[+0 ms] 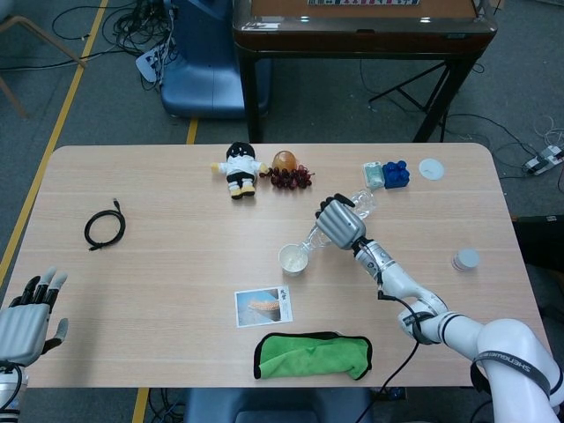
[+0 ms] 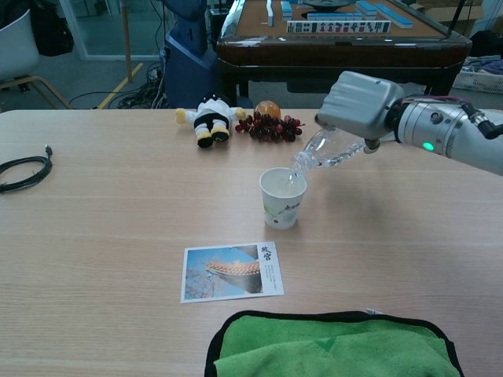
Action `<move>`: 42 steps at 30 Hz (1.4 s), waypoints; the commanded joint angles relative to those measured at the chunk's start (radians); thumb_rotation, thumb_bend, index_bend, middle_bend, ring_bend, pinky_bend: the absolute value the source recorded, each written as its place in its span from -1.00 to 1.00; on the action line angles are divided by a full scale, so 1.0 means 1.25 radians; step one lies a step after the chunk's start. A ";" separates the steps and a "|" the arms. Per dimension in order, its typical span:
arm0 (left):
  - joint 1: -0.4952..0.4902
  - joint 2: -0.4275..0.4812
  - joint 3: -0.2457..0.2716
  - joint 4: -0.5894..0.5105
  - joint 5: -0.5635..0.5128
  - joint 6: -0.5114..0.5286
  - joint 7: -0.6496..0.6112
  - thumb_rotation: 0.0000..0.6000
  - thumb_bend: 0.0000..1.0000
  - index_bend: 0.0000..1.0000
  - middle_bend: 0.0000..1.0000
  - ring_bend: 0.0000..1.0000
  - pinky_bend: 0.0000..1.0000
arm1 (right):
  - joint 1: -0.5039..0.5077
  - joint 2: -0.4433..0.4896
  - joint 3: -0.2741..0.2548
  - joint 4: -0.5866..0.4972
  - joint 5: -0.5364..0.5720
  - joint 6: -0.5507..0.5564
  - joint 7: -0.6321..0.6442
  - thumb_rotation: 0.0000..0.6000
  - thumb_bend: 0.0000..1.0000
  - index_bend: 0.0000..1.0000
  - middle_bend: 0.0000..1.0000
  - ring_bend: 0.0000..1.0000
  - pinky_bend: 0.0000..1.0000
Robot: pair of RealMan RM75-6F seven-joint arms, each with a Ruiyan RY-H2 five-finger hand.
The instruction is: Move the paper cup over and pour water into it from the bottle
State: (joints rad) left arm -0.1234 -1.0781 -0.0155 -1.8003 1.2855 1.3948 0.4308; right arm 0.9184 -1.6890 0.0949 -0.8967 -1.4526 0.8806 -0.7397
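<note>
The left hand (image 1: pixel 25 326) is resting at the near tabletop (image 1: pixel 176 264) edge, fingers spread, holding nothing. Mid-table, the right hand (image 2: pixel 357 104) is gripping the bottle (image 2: pixel 326 149), tilting its mouth down over the upright paper cup (image 2: pixel 283 197).

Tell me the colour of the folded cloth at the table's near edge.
Bright green cloth with black edging, clearest in the chest view.

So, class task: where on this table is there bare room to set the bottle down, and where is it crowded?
Bare wood lies between the black cable and the paper cup, and right of the right hand toward the white lid. It is crowded along the far edge, at the doll, grapes and blue blocks, and near the postcard and green cloth.
</note>
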 commanded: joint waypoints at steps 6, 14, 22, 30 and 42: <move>-0.001 0.000 0.000 0.001 -0.002 -0.002 0.001 1.00 -0.21 -0.80 -0.95 -0.91 -0.46 | 0.001 0.000 -0.001 0.001 0.002 -0.001 -0.009 1.00 -0.82 0.34 0.27 0.15 0.29; -0.001 -0.001 0.001 0.001 -0.002 -0.004 0.002 1.00 -0.21 -0.80 -0.95 -0.91 -0.46 | 0.001 0.007 -0.003 -0.003 -0.001 0.005 -0.019 1.00 -0.82 0.34 0.27 0.15 0.29; -0.002 -0.001 0.000 0.002 -0.005 -0.006 0.002 1.00 -0.21 -0.80 -0.95 -0.91 -0.46 | 0.000 0.004 -0.002 -0.002 0.003 0.007 -0.021 1.00 -0.82 0.34 0.27 0.15 0.29; -0.001 0.002 0.000 -0.002 -0.004 -0.006 -0.002 1.00 -0.21 -0.80 -0.95 -0.91 -0.46 | -0.020 -0.014 0.020 -0.007 0.045 0.008 0.045 1.00 -0.82 0.34 0.27 0.15 0.29; -0.002 0.002 0.001 -0.001 -0.009 -0.010 -0.002 1.00 -0.21 -0.80 -0.95 -0.91 -0.46 | -0.061 -0.038 0.069 -0.011 0.094 0.040 0.285 1.00 -0.82 0.34 0.27 0.15 0.29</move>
State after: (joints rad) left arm -0.1264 -1.0753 -0.0144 -1.8010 1.2750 1.3822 0.4284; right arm 0.8594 -1.7288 0.1649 -0.9126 -1.3458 0.9120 -0.4475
